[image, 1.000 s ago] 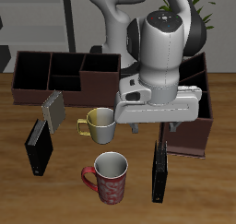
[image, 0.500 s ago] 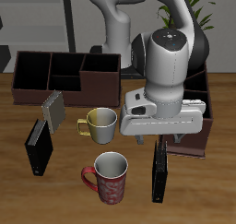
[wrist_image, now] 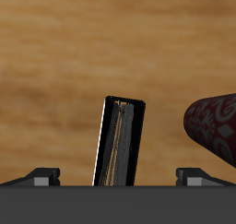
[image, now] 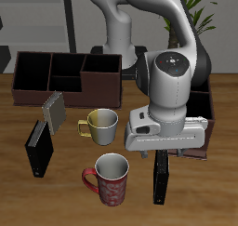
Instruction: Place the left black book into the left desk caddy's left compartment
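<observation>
The left black book (image: 162, 179) stands upright on the table near the front edge, seen nearly edge-on. In the wrist view the book (wrist_image: 118, 143) shows its page edge straight below the hand. My gripper (image: 165, 152) hangs just above the book's top, open, with the fingertips (wrist_image: 41, 175) spread wide on either side of it and nothing held. The left desk caddy (image: 208, 118), dark maroon-brown, stands just behind the gripper and is mostly hidden by the arm.
A red patterned mug (image: 110, 179) stands beside the book and shows in the wrist view (wrist_image: 214, 124). A cream mug (image: 100, 126), a grey book (image: 54, 111), a second black book (image: 37, 146) and the wide caddy (image: 65, 73) lie farther off.
The gripper has moved down and toward the table's front edge, from over the caddy's front to just above the black book's top. Nothing else moved.
</observation>
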